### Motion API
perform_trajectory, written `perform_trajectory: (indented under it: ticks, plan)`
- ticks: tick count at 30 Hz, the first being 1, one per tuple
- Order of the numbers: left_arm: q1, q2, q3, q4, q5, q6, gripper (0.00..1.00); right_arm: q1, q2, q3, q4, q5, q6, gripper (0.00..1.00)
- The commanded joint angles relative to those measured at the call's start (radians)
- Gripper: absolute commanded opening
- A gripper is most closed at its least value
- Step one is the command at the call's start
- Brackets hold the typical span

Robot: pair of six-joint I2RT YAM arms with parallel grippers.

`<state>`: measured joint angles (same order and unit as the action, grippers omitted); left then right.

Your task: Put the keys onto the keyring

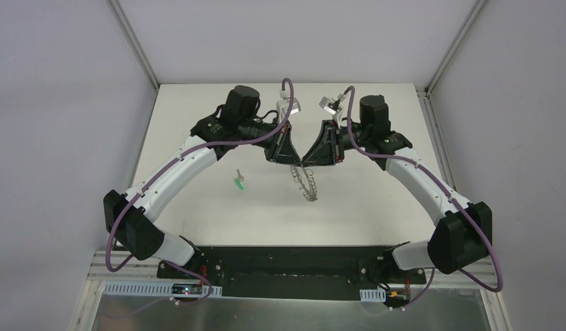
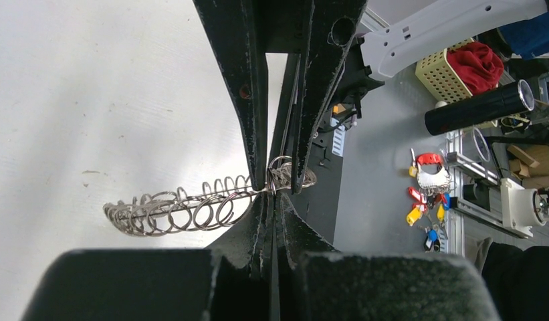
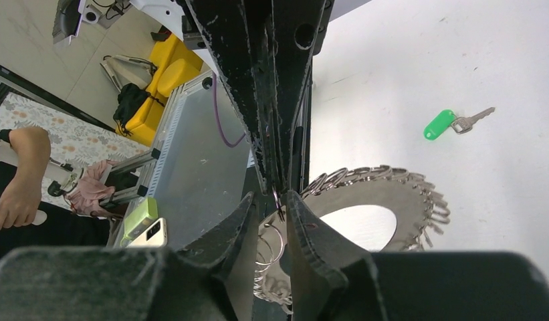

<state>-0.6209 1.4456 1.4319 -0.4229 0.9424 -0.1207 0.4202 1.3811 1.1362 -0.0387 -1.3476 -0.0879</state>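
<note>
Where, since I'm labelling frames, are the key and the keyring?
key [image 1: 240, 184]: top external view, on its green head.
keyring [image 3: 392, 192]: right wrist view, on its flat grey band above the hole.

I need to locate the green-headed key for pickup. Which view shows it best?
Right wrist: the key lies unobstructed on the table, green head and silver blade distinct. Top external shows it only as a tiny green speck left of the keyring. Left wrist misses it.
</note>
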Motion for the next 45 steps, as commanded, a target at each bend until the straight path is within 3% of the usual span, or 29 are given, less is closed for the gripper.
perform_trajectory:
  ticks: [1,10,16,20,22,25,29,31,38,45]
  plan:
    - [0.006,-0.033,-0.007,0.057,0.049,-0.013,0.0,-0.008,-0.04,0.03,-0.016,-0.016,-0.045,0.22]
    - [0.012,-0.04,-0.014,0.064,0.053,-0.017,0.0,-0.012,-0.04,0.025,-0.016,-0.016,-0.046,0.14]
    - [0.016,-0.047,-0.023,0.075,0.054,-0.022,0.0,-0.011,-0.04,0.027,-0.016,-0.011,-0.046,0.0]
    - [0.02,-0.052,-0.031,0.08,0.056,-0.015,0.0,-0.021,-0.044,0.028,-0.019,0.008,-0.052,0.0]
    - [0.025,-0.06,-0.031,0.07,0.055,0.009,0.12,-0.03,-0.049,0.029,-0.037,0.015,-0.074,0.0]
    - [0.039,-0.088,-0.033,0.035,0.029,0.069,0.37,-0.04,-0.056,0.043,-0.139,0.028,-0.175,0.0]
    - [0.087,-0.123,-0.022,-0.062,-0.041,0.125,0.61,-0.034,-0.068,0.083,-0.355,0.104,-0.404,0.0]
    - [0.111,-0.131,-0.011,-0.144,-0.089,0.175,0.68,-0.018,-0.082,0.093,-0.452,0.177,-0.526,0.0]
    - [0.156,-0.07,0.045,-0.467,-0.298,0.34,0.72,0.038,-0.136,0.07,-0.615,0.316,-0.841,0.0]
    - [0.161,-0.018,0.027,-0.512,-0.439,0.336,0.71,0.065,-0.168,0.023,-0.636,0.405,-1.059,0.0]
